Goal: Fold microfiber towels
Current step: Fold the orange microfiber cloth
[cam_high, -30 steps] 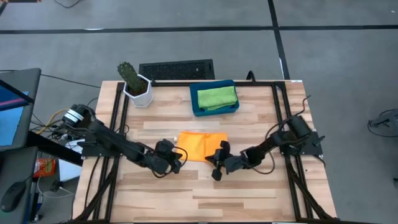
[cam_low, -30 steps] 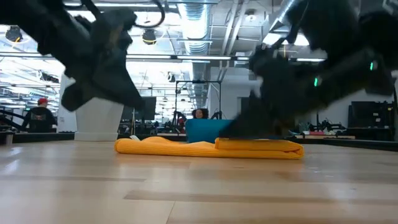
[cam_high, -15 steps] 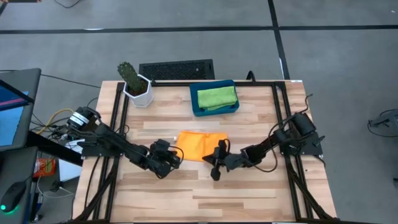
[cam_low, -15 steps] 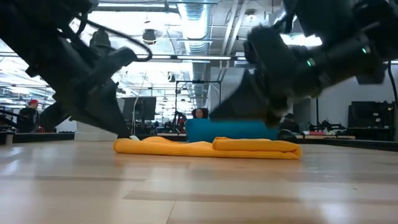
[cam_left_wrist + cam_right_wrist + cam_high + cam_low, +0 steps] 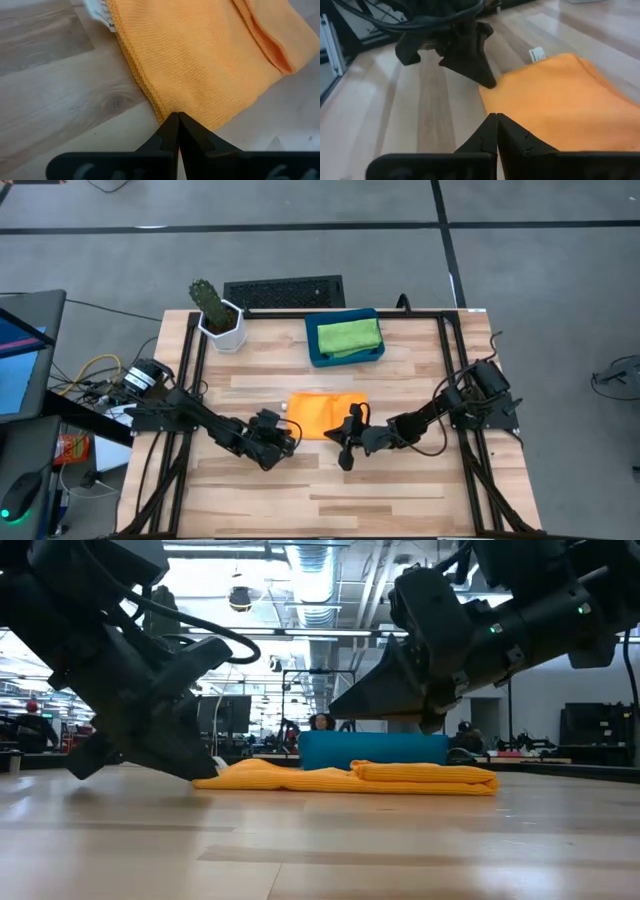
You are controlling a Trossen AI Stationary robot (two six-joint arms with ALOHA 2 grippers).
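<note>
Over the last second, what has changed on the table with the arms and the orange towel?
The left gripper dropped low and slid to the orange towel's near-left edge; the right gripper rose slightly above the middle of its near edge. Both are shut and hold nothing. The towel shifted a little rightward and lies folded. The green towel in the tray and the cactus pot stayed put.

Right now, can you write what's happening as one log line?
orange towel: folded, on table | left end effector: shut at its edge | right end effector: shut at its edge | green towel: in tray

Four views, one folded orange towel [image 5: 327, 413]

Overhead looks straight down; the low camera looks level across; both wrist cameras sit close behind their fingertips, sharing that towel.
</note>
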